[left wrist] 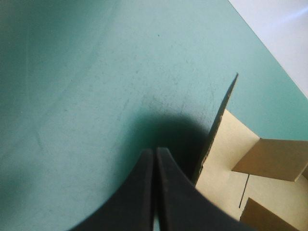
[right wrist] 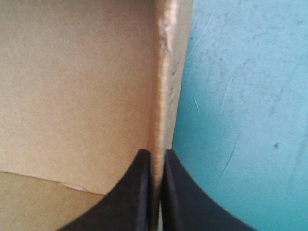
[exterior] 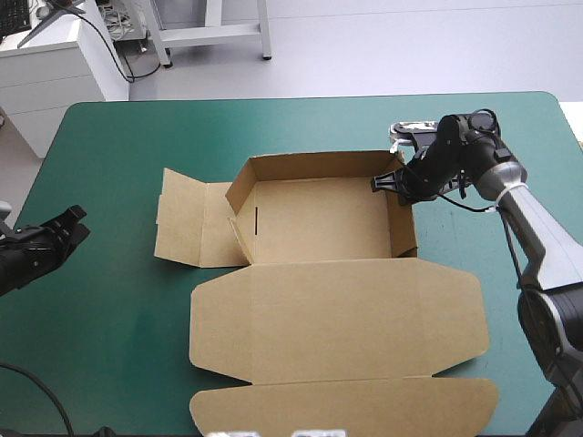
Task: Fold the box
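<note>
While the brown box [exterior: 319,218] sits mid-table as an empty open tray, walls raised and lid flat toward the near edge, the right gripper [exterior: 383,182] pinches its right wall, and the left gripper [exterior: 77,220], fingers pressed together and empty, is near the left edge.

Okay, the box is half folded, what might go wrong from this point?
1. The right gripper pinches only the thin top edge of the right wall of the box; a hard pull may crease it or drag the box.
2. The left gripper sits shut, away from the box, so nothing steadies it, and the left flap sticks out, its outer part tilted up.
</note>
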`<action>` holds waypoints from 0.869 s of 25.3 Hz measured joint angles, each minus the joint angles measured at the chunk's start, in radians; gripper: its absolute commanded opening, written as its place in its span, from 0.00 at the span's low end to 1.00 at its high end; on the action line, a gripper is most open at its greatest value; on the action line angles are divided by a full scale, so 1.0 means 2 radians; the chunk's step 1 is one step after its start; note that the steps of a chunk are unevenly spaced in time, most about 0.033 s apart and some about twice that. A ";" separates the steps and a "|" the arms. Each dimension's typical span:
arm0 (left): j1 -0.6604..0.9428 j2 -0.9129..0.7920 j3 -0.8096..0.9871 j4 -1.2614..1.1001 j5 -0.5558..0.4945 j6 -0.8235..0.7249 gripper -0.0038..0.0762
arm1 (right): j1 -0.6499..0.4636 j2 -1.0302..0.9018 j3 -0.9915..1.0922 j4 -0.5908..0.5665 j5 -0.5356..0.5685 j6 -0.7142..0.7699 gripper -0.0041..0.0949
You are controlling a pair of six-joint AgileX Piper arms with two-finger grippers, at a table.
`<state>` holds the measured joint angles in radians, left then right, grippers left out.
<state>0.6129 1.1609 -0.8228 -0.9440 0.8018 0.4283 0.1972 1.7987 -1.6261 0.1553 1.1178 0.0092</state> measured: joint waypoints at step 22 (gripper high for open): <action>0.000 0.000 0.000 0.000 0.000 0.009 0.04 | 0.001 0.010 -0.080 0.007 0.050 -0.005 0.98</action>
<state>0.6129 1.1609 -0.8221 -0.9440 0.8010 0.4468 0.1983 1.8192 -1.7860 0.1703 1.2170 0.0000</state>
